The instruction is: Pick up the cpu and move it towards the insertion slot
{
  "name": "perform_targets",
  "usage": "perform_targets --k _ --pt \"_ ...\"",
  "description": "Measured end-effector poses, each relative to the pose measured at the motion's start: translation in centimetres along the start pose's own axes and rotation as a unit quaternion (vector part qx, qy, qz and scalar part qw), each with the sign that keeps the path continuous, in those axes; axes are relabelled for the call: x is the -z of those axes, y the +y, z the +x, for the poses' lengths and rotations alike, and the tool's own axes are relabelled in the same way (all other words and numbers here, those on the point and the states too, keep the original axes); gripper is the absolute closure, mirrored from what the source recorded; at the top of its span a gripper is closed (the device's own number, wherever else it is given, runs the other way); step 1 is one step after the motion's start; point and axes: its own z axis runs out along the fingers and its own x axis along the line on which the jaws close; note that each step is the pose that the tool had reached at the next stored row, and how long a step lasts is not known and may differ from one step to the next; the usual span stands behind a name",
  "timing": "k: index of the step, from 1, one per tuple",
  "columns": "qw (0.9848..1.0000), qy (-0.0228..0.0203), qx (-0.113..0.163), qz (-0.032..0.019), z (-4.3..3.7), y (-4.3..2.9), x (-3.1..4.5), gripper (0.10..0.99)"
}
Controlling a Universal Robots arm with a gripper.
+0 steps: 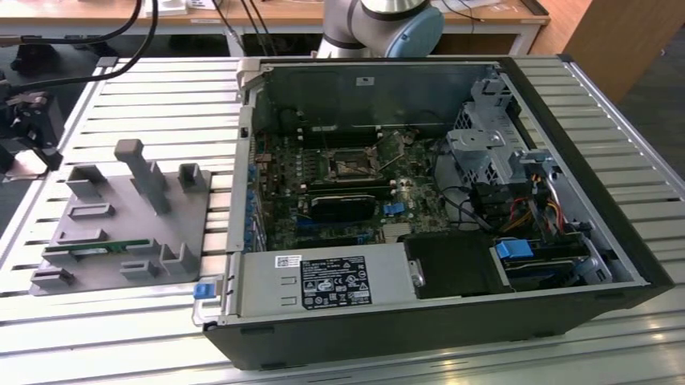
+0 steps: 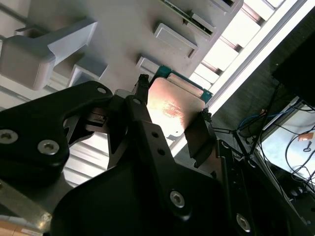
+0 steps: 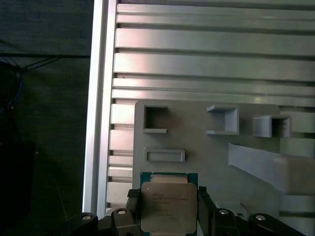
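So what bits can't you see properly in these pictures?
- The cpu: one edge is cut off by the frame in the first wrist view; the tool hides part in the second wrist view.
- The insertion slot: its inside is too small in the exterior view.
- The arm: cut off by the exterior view's top edge.

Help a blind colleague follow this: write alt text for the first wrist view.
The gripper clasps the cpu by two opposite edges, silvery top facing the camera. Behind it lies a grey fixture plate with moulded pockets, on a slatted metal table.
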Motion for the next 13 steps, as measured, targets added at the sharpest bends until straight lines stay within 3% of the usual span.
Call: perform_targets --k 13 --pt "1.0 0.0 0.0 0.0 0.02 0.06 0.82 0.541"
